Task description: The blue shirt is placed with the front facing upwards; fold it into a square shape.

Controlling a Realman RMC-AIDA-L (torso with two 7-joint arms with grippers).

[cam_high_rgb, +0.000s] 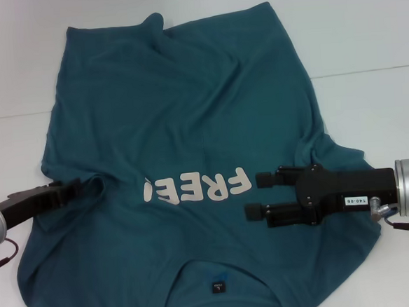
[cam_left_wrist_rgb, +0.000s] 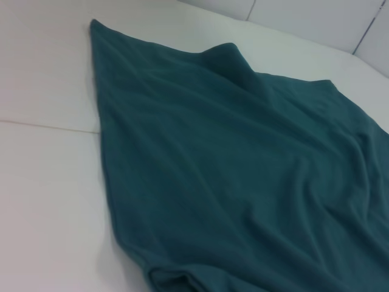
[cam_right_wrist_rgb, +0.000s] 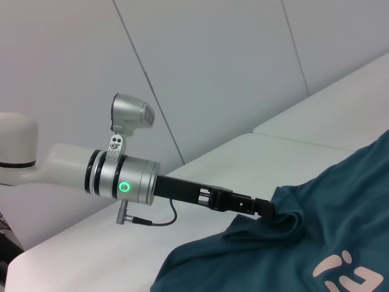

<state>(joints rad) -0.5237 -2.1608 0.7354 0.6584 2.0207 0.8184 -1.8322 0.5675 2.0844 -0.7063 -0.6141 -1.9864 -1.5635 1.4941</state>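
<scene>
Shirt: I see the blue shirt (cam_high_rgb: 187, 112) spread on the white table (cam_high_rgb: 364, 30), front side up, with many wrinkles. The collar end is the end close to the robot and the hem is at the far side.

Print: the cream letters "FREE" (cam_high_rgb: 196, 188) stand across the chest, upside down in my head view. They lie between the two grippers.

Label: a small dark neck label (cam_high_rgb: 217, 287) shows inside the collar, near the bottom edge of the head view.

Left gripper: the left gripper (cam_high_rgb: 70, 191) is at the left edge of the shirt, by the sleeve. Its fingers are closing on a fold of the fabric. In the right wrist view the cloth rises into a small peak at the fingertips of this gripper (cam_right_wrist_rgb: 264, 208), so I read it as about to pinch the shirt.

Right gripper: the right gripper (cam_high_rgb: 258, 195) is above the right part of the chest, just beside the first letter of the print. Its two fingers are apart and nothing is between them. I cannot tell whether the fingertips touch the fabric.

Left wrist view: only the plain teal fabric (cam_left_wrist_rgb: 243, 182) and the table (cam_left_wrist_rgb: 42, 182) show.
</scene>
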